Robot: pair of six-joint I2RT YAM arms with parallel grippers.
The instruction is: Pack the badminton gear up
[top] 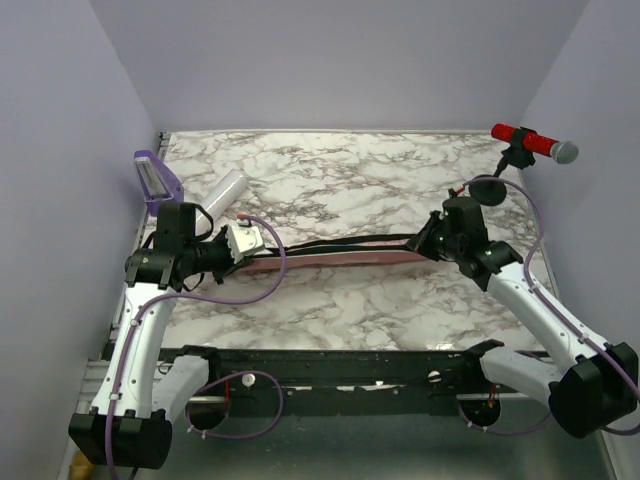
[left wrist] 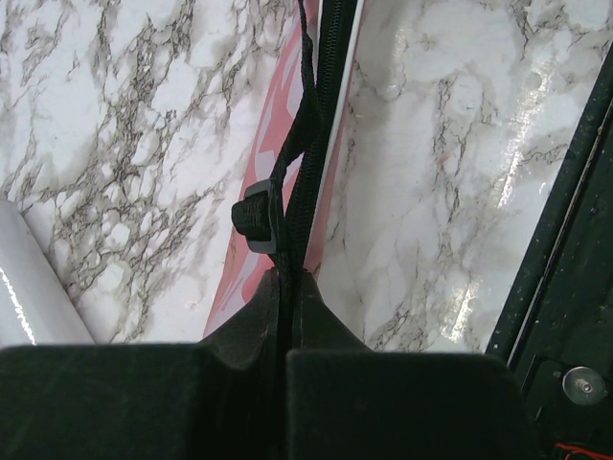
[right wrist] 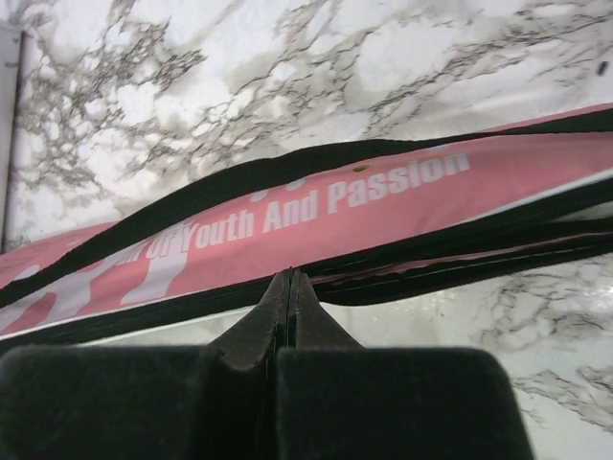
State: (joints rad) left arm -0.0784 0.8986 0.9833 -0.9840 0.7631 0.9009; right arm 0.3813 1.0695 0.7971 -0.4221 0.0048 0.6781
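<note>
Apparently pulled taut for closing: bag held left-to-right above table, strap pinched in clenched left gripper at left end; right gripper clenched at right end, actual hold unclear.

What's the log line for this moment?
pink bag: held up, spanning both grippers | left gripper: shut on black strap | right gripper: shut at bag edge, hold unclear | white tube: outside bag, back left

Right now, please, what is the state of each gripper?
Left gripper: closed, pinching the black strap of the pink bag.
Right gripper: closed at the bag's dark edge; whether it grips anything cannot be told.
</note>
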